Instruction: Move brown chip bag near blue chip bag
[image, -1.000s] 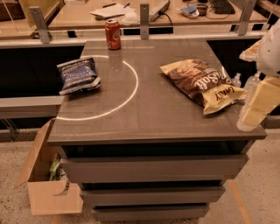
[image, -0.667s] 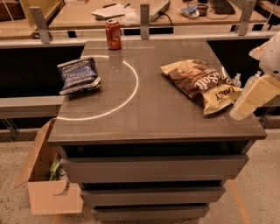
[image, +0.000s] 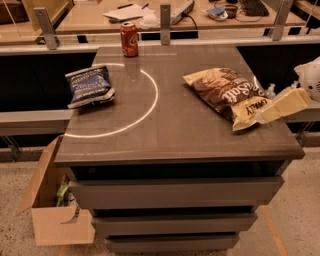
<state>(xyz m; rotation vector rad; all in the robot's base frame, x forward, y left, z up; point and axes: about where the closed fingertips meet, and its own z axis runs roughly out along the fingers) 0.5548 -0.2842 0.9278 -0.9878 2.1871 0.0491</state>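
The brown chip bag lies flat on the right half of the grey table top, with its tan-yellow end toward the right front corner. The blue chip bag lies at the table's left edge, far from the brown one. My cream-coloured gripper reaches in from the right edge of the view, tilted low over the table. Its tip is at the brown bag's near yellow end. I cannot tell whether it touches the bag.
A red soda can stands at the back of the table. A white arc is marked on the top between the bags. An open cardboard box sits on the floor at the left. Drawers are below the top.
My gripper has moved left and lower, from beside the table's right edge to the brown bag's yellow end, and has tilted flatter. The bags have not moved.
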